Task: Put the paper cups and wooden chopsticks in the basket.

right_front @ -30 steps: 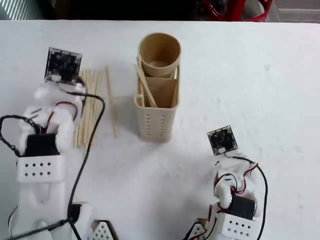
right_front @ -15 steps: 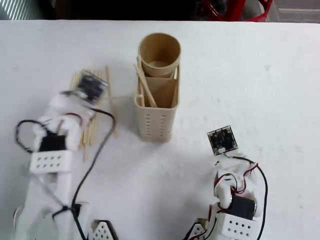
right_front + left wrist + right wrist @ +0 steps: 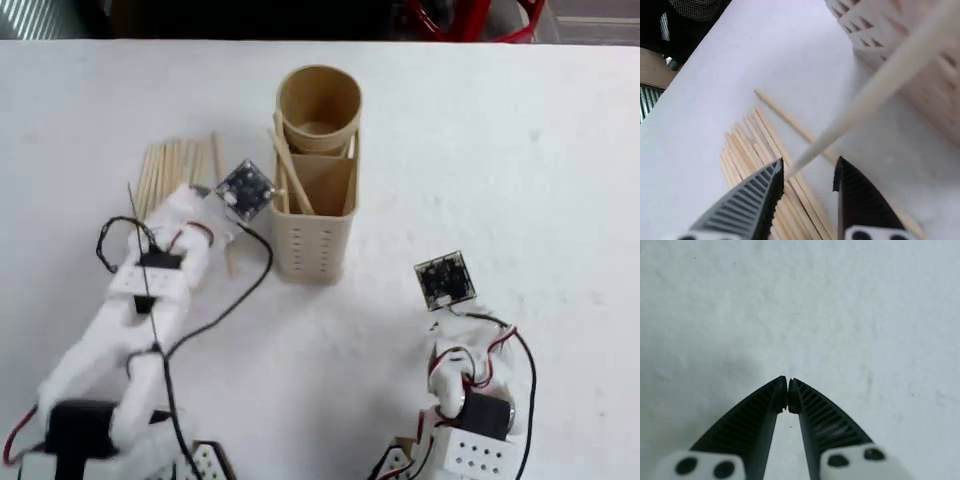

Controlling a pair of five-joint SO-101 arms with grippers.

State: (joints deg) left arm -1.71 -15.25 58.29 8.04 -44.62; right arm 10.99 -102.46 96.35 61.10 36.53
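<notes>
Chopstick point(image 3: 866, 94) tip by L gripper point(image 3: 811, 165), jaws apart; R gripper point(image 3: 787, 384) closed.

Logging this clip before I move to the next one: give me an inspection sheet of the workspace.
Surface: white table, bare where visible.
Job's things: paper cup upright in the basket, leaning chopsticks beside it inside; loose chopsticks heaped on the table next to the basket.
Clutter: nothing seen.
Grippers: left gripper open above the loose chopsticks, a slanting chopstick crossing between its fingers; right gripper shut over bare table.
Cables: black cable looping off the left arm beside the basket.
Surroundings: red frame beyond the far edge.
</notes>
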